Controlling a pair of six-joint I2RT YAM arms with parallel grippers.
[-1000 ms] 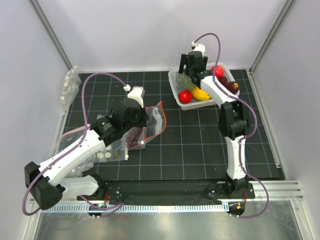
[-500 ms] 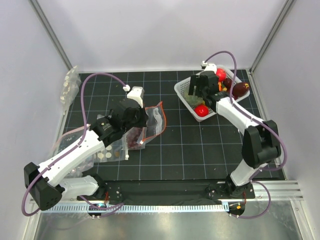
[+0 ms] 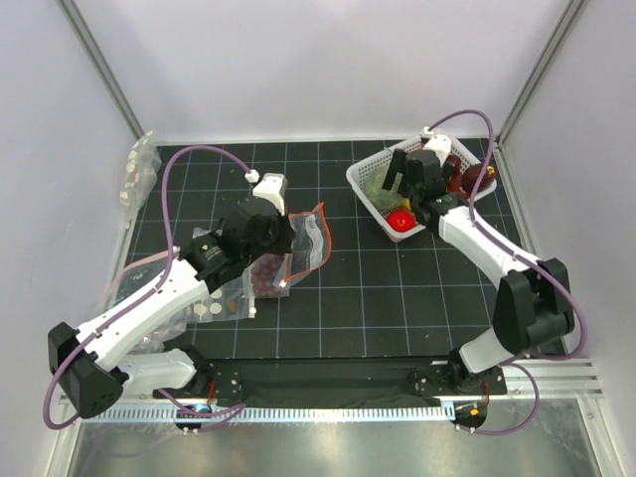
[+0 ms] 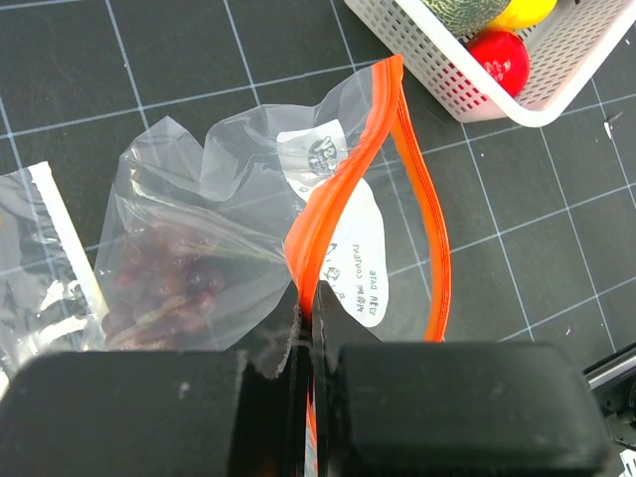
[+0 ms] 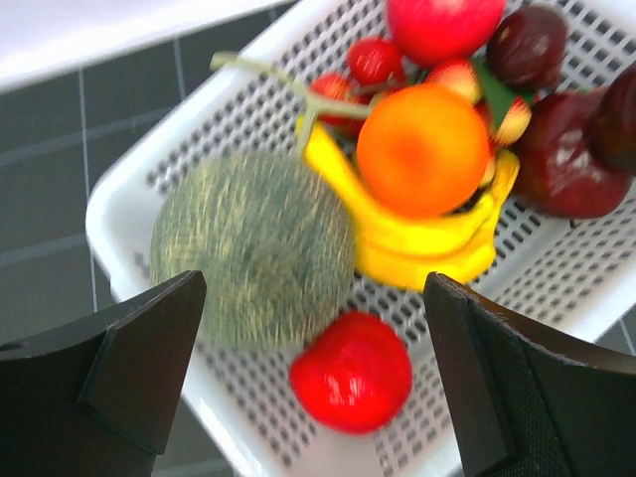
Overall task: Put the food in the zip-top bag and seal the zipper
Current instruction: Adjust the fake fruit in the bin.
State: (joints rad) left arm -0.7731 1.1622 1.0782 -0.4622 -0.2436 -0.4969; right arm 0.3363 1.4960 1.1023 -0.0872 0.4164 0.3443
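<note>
Left gripper: clamped on the zipper (mouth held agape); it would be collapsed by a slip.
Zip-top bag: left of table centre.
Right gripper: fingers spread over the far-right basket; the melon could be caught instead of the red ball.

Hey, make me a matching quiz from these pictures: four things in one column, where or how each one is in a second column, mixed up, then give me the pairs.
Column one:
1. left gripper
2. right gripper
3. green melon
4. orange ball

Column two:
A. open, above the basket
B. on top of the banana
C. shut on the zipper of the zip-top bag
D. in the basket, right beside a red ball

Pairs: 1-C, 2-A, 3-D, 4-B
</note>
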